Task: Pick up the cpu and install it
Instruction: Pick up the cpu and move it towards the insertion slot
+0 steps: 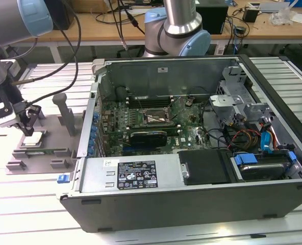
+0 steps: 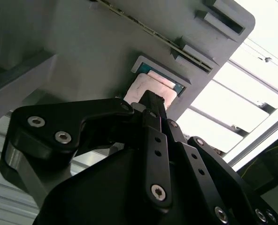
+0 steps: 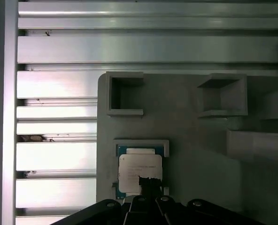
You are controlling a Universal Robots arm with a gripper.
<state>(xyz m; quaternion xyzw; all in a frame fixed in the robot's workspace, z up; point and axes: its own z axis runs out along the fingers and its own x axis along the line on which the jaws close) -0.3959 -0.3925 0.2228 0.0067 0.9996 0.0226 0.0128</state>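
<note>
1. gripper (image 1: 27,126) hangs at the far left of the exterior view, over the grey tray (image 1: 51,139).
2. cpu (image 3: 139,165) lies flat in its tray pocket, right under the gripper. in both wrist views the gripper overlaps the cpu's nearest edge.
3. fingers (image 2: 150,108) are pinched together with nothing between them. whether they touch the cpu can't be told.
4. socket (image 1: 153,116) sits mid-frame inside the case (image 1: 192,204), well apart toward the exterior view's right.

An open computer case (image 1: 192,204) lies on the slatted table (image 1: 33,204), a grey tray (image 1: 56,140) beside it.
</note>
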